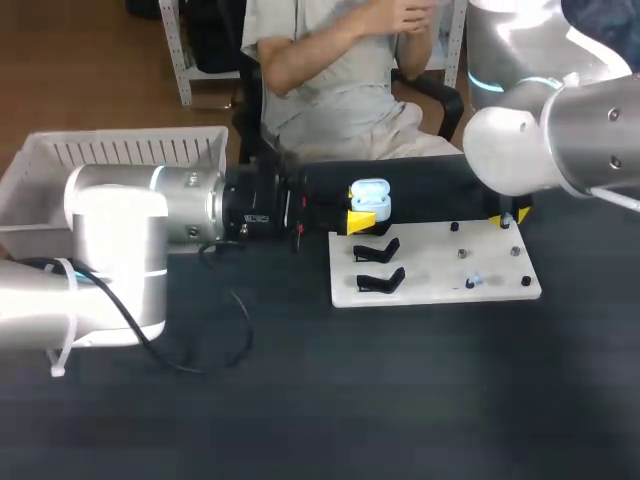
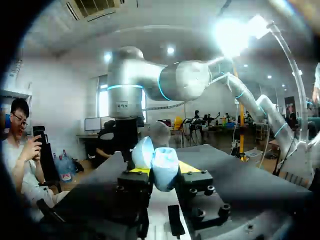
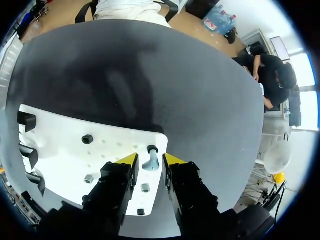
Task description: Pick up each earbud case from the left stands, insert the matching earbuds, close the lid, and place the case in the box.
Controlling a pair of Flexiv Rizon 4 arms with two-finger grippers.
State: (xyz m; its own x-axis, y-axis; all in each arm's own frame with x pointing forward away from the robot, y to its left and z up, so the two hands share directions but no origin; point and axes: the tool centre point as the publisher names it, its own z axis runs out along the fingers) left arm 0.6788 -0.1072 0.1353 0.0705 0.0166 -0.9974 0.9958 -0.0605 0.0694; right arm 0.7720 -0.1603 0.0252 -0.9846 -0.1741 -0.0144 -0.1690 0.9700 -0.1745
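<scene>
Case (image 1: 370, 200), lid up, was clamped between the left gripper's (image 2: 164, 171) yellow tips, just above the far left edge of the white board (image 1: 440, 280). At the board's far right corner, the right gripper (image 3: 150, 159) had its fingers parted around an earbud (image 3: 149, 164) on its peg, apparently without touching it. That arm was the nearer. The earbud's long axis seemed to run along the fingers, and the open case waited to the gripper's left.
</scene>
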